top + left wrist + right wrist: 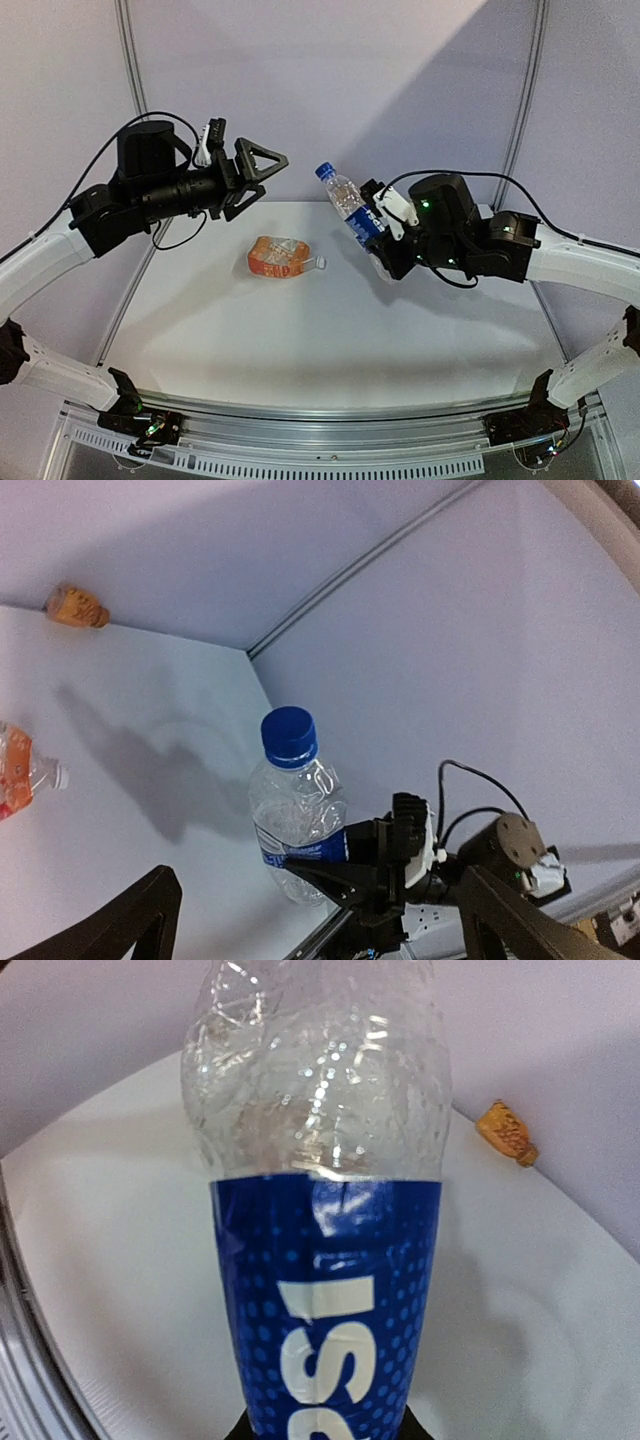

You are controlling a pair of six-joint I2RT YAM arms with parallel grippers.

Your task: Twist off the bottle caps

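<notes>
My right gripper [378, 228] is shut on the blue label of the slim clear water bottle [350, 208] and holds it tilted up to the left, above the table. Its dark blue cap [323, 171] sits on the neck. My left gripper [258, 180] hangs open in the air just left of that cap, apart from it. In the left wrist view the blue cap [289, 735] lies ahead of the spread fingers [135, 925]. The orange bottle [275, 257] lies flat on the table, its white cap [321, 263] pointing right. The right wrist view shows the bottle's label [325, 1300] in its lower middle.
A small orange-brown object [77, 606] lies at the far back edge of the white table [330, 340], against the wall; it also shows in the right wrist view [508, 1132]. Pale walls close in the back and sides.
</notes>
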